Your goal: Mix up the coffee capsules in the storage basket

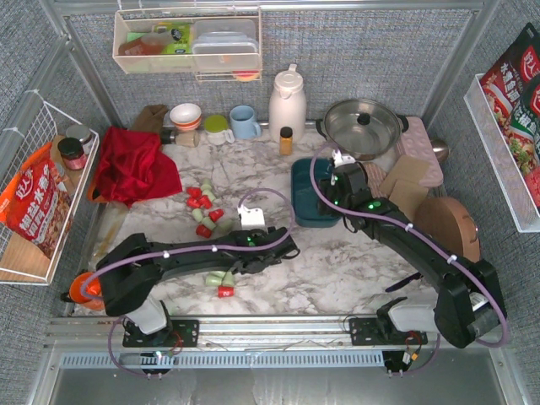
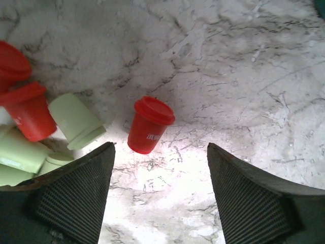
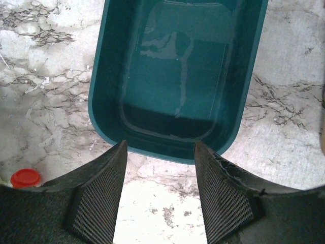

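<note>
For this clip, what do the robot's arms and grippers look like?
Both the left arm and right arm are black and jointed, each trailed by a lilac cable with white ties and showing green lights. The left gripper and right gripper have broad dark fingers with finely ribbed pads.

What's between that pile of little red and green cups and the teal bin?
Overhead view: only the left arm's white wrist block and a purple cable loop lie between the red and mint-green capsules and the dark teal plastic basket; else bare marble.
</note>
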`<state>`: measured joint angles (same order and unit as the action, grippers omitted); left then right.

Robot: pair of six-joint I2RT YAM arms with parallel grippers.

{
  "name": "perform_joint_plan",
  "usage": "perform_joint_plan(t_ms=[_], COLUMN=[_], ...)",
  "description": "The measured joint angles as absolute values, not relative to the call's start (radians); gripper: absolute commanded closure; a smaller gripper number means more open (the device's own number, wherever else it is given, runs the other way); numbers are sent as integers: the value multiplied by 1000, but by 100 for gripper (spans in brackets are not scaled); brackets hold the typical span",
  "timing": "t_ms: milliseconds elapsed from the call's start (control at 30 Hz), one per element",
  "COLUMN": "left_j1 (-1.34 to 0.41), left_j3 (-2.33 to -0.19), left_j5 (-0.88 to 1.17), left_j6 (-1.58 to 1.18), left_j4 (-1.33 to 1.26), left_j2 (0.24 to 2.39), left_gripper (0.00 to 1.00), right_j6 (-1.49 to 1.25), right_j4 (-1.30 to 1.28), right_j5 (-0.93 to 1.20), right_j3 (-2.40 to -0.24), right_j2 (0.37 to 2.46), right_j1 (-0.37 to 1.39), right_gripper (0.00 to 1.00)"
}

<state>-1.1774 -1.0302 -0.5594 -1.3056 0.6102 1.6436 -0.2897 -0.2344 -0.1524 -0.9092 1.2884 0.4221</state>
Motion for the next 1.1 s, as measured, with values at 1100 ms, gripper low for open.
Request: perform_joint_plan(t_ms=[1100], left_j1=[-1131], left_j3=[-812], left_j5=[-420], left_j6=[-768], left_j4=[247], left_j2=[1587], left_gripper=[50], right_j6=[-290], right_j4=[-236], right_j5=[-146], right_j3=[-922], right_j2=[1322], right_j1=[430], right_gripper=[41])
